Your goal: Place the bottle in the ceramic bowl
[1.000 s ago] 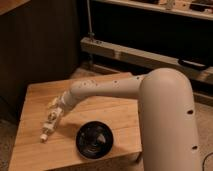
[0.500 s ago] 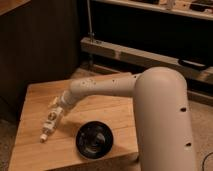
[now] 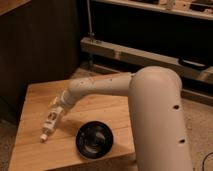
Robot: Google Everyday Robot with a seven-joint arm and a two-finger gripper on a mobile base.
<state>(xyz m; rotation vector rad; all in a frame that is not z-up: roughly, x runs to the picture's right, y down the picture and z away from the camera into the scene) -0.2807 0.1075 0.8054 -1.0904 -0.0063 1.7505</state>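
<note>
**Pale wooden table (image 3: pixel 35 100) carrying a bowl and a bottle**

The table top is light, bare wood with faint board lines across it. The ceramic bowl (image 3: pixel 78 141) stands upright on it near the front edge, a little right of the middle. It is glossy black outside, with a grey shine inside. The bottle (image 3: pixel 48 128), slim and whitish, is over the left part of the top, aslant, its small cap pointing toward the front-left corner. It is well apart from the bowl. The tool (image 3: pixel 54 116) is low over the bottle's rear end, jaws spread wide. Whether it touches the bottle, or whether the bottle rests fully on the wood, cannot be told.
</note>
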